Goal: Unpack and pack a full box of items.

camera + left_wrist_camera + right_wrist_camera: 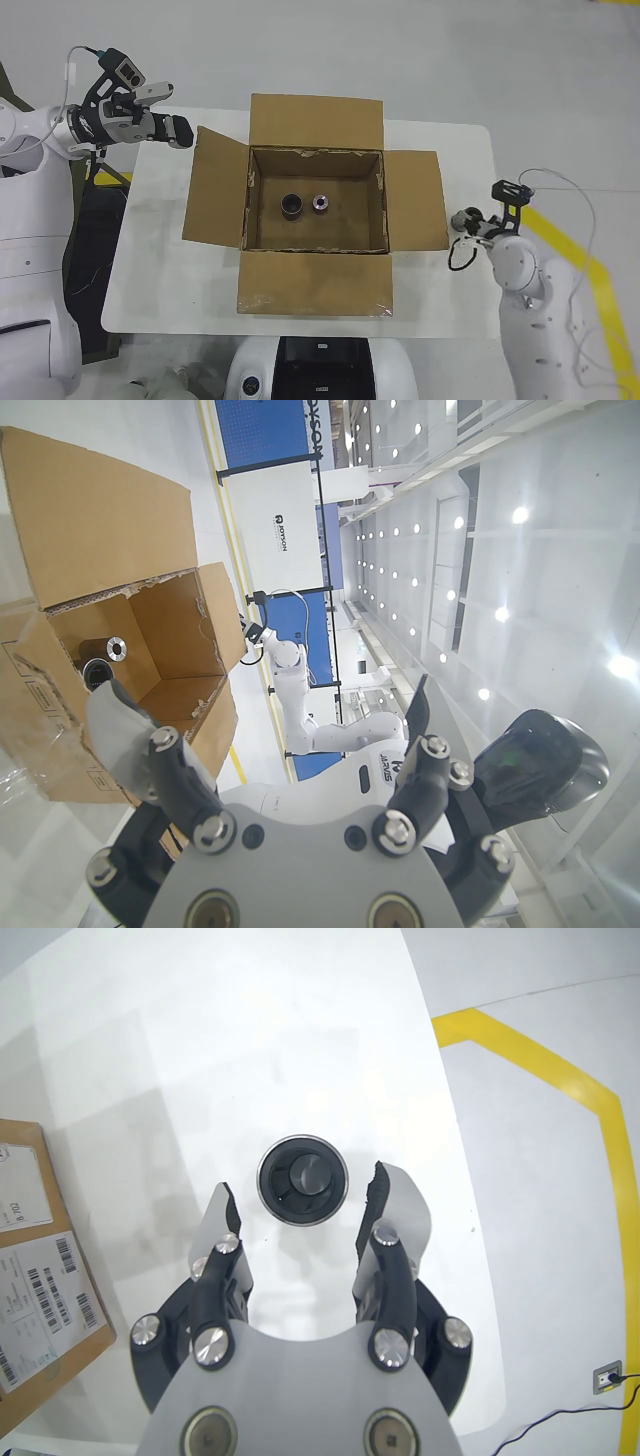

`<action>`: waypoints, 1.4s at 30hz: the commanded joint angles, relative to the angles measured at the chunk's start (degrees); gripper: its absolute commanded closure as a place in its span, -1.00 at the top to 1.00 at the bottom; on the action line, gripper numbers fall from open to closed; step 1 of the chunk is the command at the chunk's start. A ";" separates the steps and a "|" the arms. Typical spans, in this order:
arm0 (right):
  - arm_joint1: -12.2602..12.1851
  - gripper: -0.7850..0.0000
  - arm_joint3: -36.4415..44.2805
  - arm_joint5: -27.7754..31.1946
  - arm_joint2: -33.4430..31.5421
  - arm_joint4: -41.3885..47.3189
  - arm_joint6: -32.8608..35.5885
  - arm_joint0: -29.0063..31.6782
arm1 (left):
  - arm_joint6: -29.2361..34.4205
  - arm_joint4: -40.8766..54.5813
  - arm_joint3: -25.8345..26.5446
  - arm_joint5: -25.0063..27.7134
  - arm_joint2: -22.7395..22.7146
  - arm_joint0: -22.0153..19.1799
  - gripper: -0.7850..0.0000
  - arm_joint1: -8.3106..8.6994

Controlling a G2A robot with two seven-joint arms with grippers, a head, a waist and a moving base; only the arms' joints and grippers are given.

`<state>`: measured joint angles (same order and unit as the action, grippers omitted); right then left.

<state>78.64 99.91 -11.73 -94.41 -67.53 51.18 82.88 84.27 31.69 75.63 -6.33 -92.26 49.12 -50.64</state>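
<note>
Top view: an open cardboard box (315,285) sits mid-bench (160,260) with all four flaps folded outward. On its floor stand two small cylinders side by side, a dark ringed cylinder (291,206) on the left and a silver-capped cylinder (320,203) on the right. The left gripper (175,130) is at the far-left corner of the bench, its fingertips just beside the left flap. The right gripper (466,222) is at the right edge of the bench, just beside the right flap.

Left wrist view: the left gripper (265,710) has its fingers (115,720) spread wide with nothing between them. Beyond it is the box (165,650), showing the silver-capped cylinder (102,647) and the dark ringed cylinder (97,672) inside.

Right wrist view: the right gripper (301,1193) has its fingers (372,1198) wide apart. A round black part (302,1180) with a silver rim stands on the white bench (250,1053) between them, with a gap on each side. A labelled box flap (22,1130) lies to one side, and a yellow floor line (550,1063) runs past the bench edge.
</note>
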 commanded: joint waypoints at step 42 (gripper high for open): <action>-1.06 -1.00 -3.66 -1.33 3.18 0.00 -2.18 -3.54 | 0.00 0.00 0.00 0.00 0.00 0.00 1.00 0.00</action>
<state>77.60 95.41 -13.04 -91.16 -67.62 48.97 78.97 84.27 31.69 75.63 -6.33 -92.26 49.12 -50.64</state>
